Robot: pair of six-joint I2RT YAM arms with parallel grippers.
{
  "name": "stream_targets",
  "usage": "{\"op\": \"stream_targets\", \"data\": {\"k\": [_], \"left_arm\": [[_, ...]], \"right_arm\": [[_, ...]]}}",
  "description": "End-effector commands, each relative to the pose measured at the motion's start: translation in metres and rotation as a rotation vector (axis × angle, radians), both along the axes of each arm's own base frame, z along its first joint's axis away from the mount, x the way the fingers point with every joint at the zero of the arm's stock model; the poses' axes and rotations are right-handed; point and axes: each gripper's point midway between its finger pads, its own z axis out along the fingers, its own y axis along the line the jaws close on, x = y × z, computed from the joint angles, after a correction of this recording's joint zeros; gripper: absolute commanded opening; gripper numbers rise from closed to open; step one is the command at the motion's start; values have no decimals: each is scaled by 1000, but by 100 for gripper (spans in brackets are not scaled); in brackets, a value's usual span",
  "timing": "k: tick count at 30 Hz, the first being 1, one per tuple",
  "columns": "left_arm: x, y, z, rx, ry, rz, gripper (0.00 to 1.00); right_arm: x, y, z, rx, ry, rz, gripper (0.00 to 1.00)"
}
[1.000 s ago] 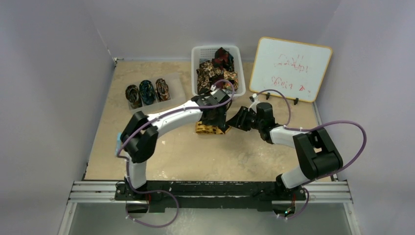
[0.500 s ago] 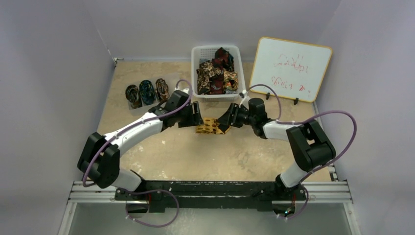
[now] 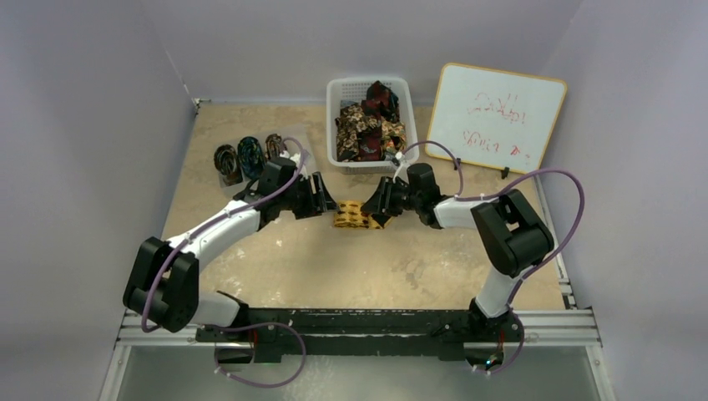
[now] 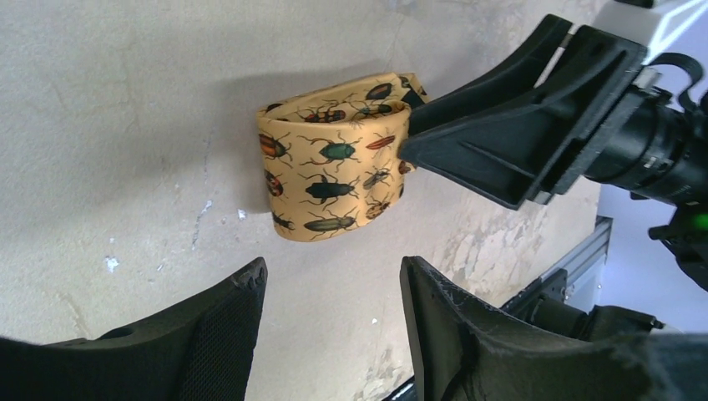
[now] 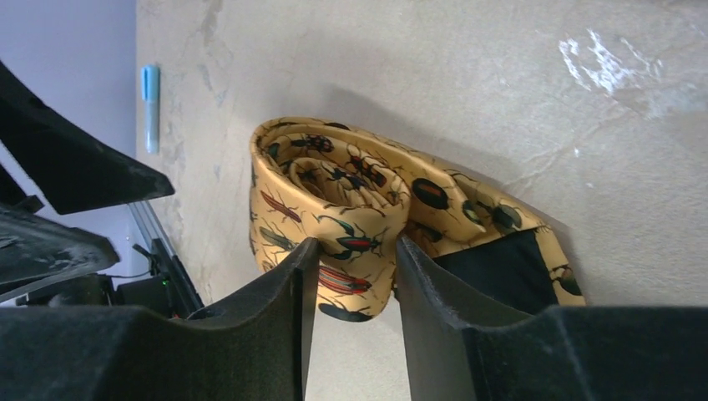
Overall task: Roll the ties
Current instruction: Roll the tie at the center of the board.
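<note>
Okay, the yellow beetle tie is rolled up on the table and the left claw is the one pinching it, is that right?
Not quite. The yellow beetle tie is rolled up on the table, but the right claw is the one closing on it, as the right wrist view shows. The left claw is open and not touching it.
</note>
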Motion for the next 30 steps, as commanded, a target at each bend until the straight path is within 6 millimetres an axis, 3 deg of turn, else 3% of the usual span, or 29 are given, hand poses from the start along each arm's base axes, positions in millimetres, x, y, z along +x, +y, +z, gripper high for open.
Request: {"op": "stream_targets", "data": {"k": [1,10,30], "left_arm": [[6,-11,9,-71,-47,-56,58],[13,-27,-11,-140,-30,-101,57],[13,-42,-59,-281,91,-37,59]], "right_arm": [[8,-1,-1,-39,-26,1,40],[6,-3,-19,-62,17,0,28],[-5,-18,-45,-55,63,24,23]]}}
